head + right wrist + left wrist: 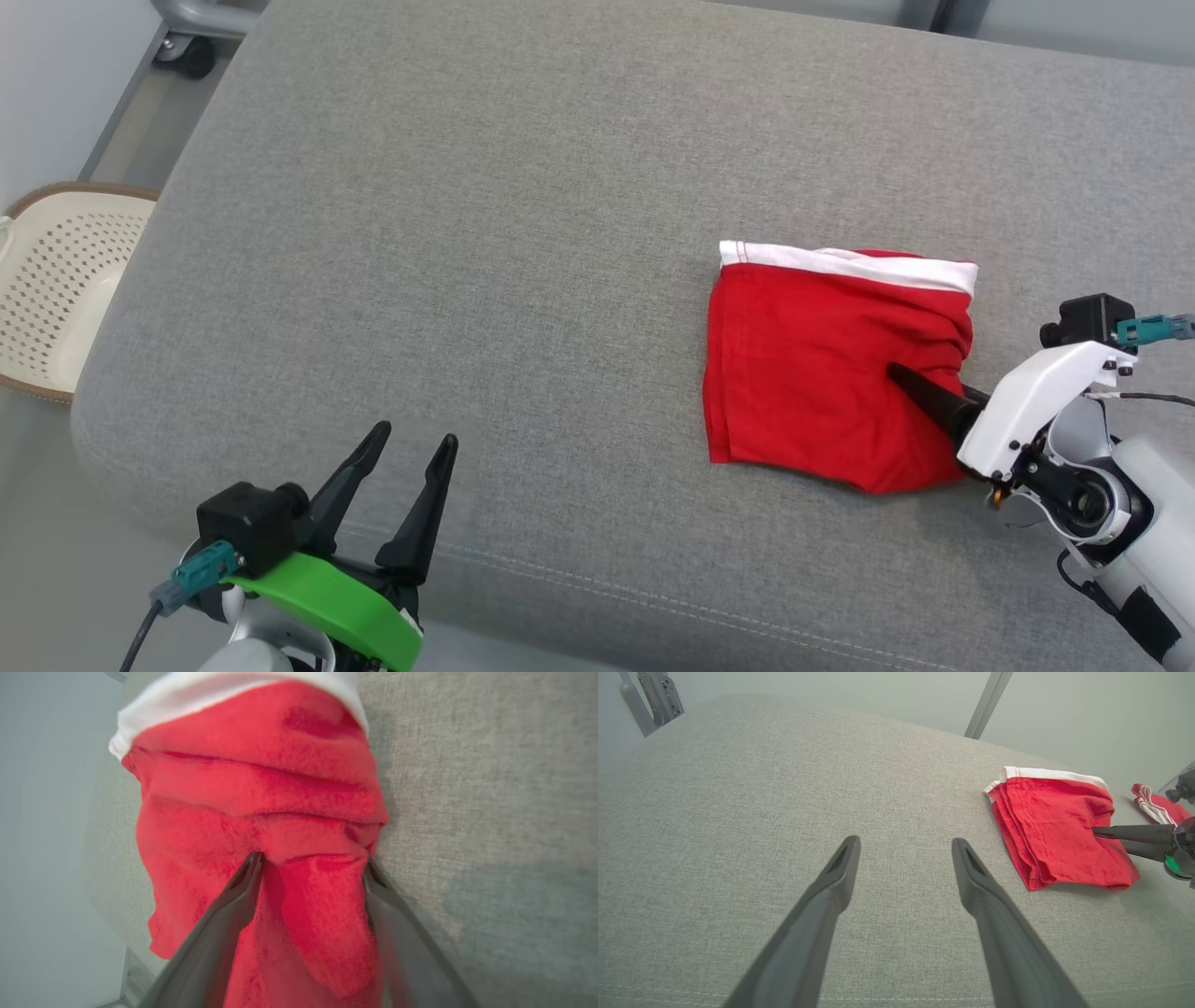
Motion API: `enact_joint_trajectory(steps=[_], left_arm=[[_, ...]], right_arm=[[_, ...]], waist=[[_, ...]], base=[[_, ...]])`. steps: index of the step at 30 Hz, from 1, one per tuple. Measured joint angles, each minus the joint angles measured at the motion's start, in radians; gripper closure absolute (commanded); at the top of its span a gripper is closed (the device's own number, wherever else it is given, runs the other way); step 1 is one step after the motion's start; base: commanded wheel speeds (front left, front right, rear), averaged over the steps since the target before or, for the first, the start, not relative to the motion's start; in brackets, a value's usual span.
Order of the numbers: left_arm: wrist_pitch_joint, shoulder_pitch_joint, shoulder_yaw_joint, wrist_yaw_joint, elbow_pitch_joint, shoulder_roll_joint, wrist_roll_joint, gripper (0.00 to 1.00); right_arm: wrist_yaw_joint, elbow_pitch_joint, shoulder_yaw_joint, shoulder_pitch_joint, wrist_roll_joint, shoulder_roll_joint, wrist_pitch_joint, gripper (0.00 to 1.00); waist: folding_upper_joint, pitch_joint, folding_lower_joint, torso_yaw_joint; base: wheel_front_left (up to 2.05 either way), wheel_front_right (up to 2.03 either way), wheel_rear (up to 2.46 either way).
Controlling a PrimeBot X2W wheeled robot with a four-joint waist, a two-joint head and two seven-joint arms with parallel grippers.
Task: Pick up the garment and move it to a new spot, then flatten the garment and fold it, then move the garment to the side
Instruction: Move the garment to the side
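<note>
Evidently the last step, moving it aside: the garment (822, 373) lies folded, a compact red packet with a white band, on the right part of the grey cushion (513, 187). My right tool (311, 858) is spread, fingers astride a raised ridge of cloth, not clamped. Left tool (415, 433) released, idle by the front edge. Next: pinch through all layers, or the fold spills. Wide bare cushion leftward; front edge near; basket (56, 280) beyond the left end.
</note>
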Motion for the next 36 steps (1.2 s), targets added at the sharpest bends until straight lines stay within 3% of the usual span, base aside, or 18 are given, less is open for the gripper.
enact_joint_trajectory(steps=[1,6,10,15,19,27,36], left_arm=[[0.000,-0.005,-0.002,0.000,0.000,0.000,0.004,0.00],[0.007,-0.009,0.016,0.000,0.000,0.002,0.006,0.00],[0.006,0.000,0.043,0.000,0.002,0.020,0.005,0.00],[0.006,0.003,0.047,0.001,-0.010,0.027,0.005,0.00],[0.007,0.005,0.055,0.003,-0.022,0.038,0.005,0.00],[0.015,0.007,0.072,0.008,-0.049,0.064,0.005,0.00],[0.053,0.006,0.094,0.009,-0.100,0.095,0.004,0.00]], right_arm=[[0.009,0.004,-0.011,0.000,0.019,0.002,0.000,1.00],[0.080,-0.011,-0.004,-0.012,0.043,-0.010,0.036,1.00],[0.098,-0.046,0.011,-0.094,0.030,-0.103,0.140,1.00],[0.067,-0.061,-0.028,-0.156,0.027,-0.240,0.236,1.00],[0.033,-0.095,-0.056,-0.191,0.031,-0.302,0.293,1.00],[-0.002,-0.108,-0.128,-0.219,0.063,-0.373,0.326,1.00],[-0.027,-0.043,-0.213,-0.251,0.089,-0.408,0.311,1.00]], waist=[[0.0000,0.002,0.0000,0.007],[0.0000,0.008,0.0000,0.033],[0.0000,0.011,0.0000,0.013],[0.0000,0.017,0.0000,-0.028],[0.0000,0.026,0.0000,-0.065],[0.0000,0.054,0.0000,-0.137],[0.0000,0.121,0.0000,-0.219]], base=[[0.00,0.00,0.00],[0.00,0.00,0.00],[0.00,0.00,0.00],[0.00,0.00,0.00],[0.00,0.00,0.00],[0.00,0.00,0.00],[0.00,0.00,0.00]])
